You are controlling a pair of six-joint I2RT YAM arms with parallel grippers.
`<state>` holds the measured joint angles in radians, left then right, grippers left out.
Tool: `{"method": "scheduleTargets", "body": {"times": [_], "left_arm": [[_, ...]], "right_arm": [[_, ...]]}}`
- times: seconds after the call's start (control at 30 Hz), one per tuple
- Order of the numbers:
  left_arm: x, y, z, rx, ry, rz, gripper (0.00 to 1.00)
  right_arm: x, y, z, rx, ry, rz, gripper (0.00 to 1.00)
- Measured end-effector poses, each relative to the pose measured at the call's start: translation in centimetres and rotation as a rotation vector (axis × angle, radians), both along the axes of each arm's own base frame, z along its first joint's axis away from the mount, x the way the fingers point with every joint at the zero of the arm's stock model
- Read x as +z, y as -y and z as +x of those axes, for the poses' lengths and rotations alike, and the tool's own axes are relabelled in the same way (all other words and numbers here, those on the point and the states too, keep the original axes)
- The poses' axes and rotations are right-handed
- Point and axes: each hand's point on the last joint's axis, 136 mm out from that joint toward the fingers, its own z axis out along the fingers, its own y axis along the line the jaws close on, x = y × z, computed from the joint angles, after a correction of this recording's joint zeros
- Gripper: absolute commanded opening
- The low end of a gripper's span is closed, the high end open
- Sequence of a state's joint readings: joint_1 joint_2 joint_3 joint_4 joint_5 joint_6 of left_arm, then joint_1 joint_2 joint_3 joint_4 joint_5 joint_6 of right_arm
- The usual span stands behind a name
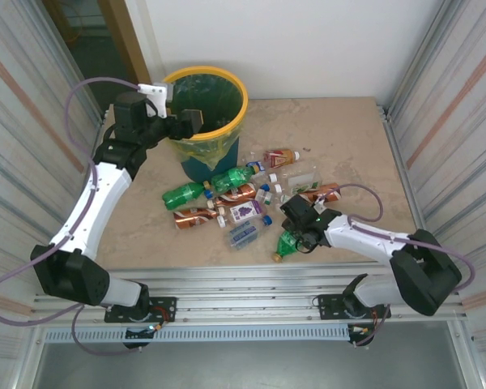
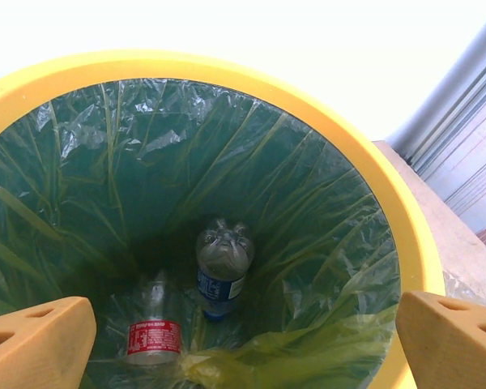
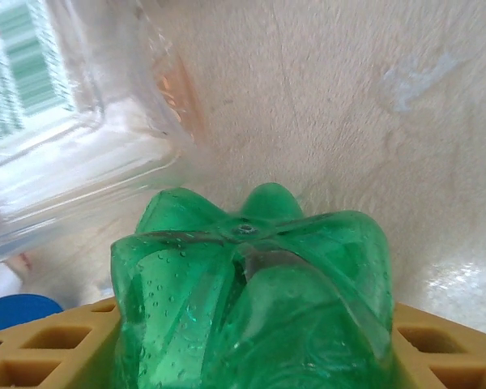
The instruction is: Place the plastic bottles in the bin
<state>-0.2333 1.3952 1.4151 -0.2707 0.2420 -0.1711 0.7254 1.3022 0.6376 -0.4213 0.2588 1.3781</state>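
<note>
left hand (image 1: 194,120) spread over bin (image 2: 227,69), red-label bottle (image 2: 154,336) and blue-label bottle (image 2: 221,279) inside, print unreadable, right hand (image 1: 298,238) pinching green bottle (image 3: 251,300)

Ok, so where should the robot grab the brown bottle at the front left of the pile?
Probably the middle of the brown bottle, coming straight down from above. It lies flat on its side, so the top is uncovered and its narrow width is easy to pinch across. It sits at the near edge of the pile, leaving room on that side.
</note>
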Motion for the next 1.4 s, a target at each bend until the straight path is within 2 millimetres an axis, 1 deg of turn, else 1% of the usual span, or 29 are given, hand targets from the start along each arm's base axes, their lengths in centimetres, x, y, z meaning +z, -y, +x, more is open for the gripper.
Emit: {"method": "scheduleTargets", "body": {"times": [0.1, 0.2, 0.3, 0.37, 0.43, 0.57, 0.7, 0.83, 0.93, 1.07, 1.13, 1.23, 1.4], "left_arm": [[0.2, 0.0, -0.3, 0.002, 0.006, -0.019, 0.96], [0.6, 0.2, -0.9, -0.012, 0.015, -0.045, 0.96], [0.9, 0.7, -1.7, -0.039, 0.020, -0.072, 0.96], [1.0, 1.4, -2.3, -0.063, 0.022, -0.085, 0.96], [0.8, 2.6, -2.9, -0.100, 0.021, -0.088, 0.96], [-0.5, 6.1, -5.1, -0.205, 0.004, -0.084, 0.95], [-1.2, 9.2, -7.4, -0.301, 0.023, -0.069, 0.94], [-2.9, 12.3, -9.7, -0.397, 0.024, -0.053, 0.92], [-4.5, 14.6, -11.5, -0.466, 0.024, -0.035, 0.91], [-5.6, 17.1, -13.1, -0.542, 0.042, -0.035, 0.89], [-6.0, 18.1, -13.2, -0.565, 0.046, -0.039, 0.88], [-6.8, 19.1, -13.0, -0.581, 0.043, -0.039, 0.86], [-8.5, 20.2, -12.4, -0.597, 0.017, -0.036, 0.82]], "right_arm": [[1.8, 0.8, 0.0, -0.010, 0.044, -0.007, 0.33], [4.1, 1.1, 0.4, -0.004, 0.104, -0.007, 0.31], [7.3, 1.3, 1.3, 0.010, 0.199, 0.001, 0.31], [9.6, 1.4, 2.0, 0.017, 0.264, 0.008, 0.30], [11.7, 1.6, 2.7, 0.034, 0.322, 0.005, 0.30], [15.3, 1.8, 4.2, 0.060, 0.427, -0.013, 0.30], [18.2, 1.4, 5.7, 0.090, 0.518, -0.024, 0.30], [20.8, 0.5, 7.5, 0.122, 0.590, -0.022, 0.29], [22.3, -0.7, 8.8, 0.157, 0.626, -0.007, 0.29], [23.8, -2.7, 10.1, 0.209, 0.668, 0.038, 0.29], [24.3, -3.9, 10.5, 0.237, 0.682, 0.071, 0.29], [25.0, -5.3, 11.1, 0.274, 0.702, 0.115, 0.29], [25.5, -7.3, 11.6, 0.330, 0.719, 0.180, 0.29]]}}
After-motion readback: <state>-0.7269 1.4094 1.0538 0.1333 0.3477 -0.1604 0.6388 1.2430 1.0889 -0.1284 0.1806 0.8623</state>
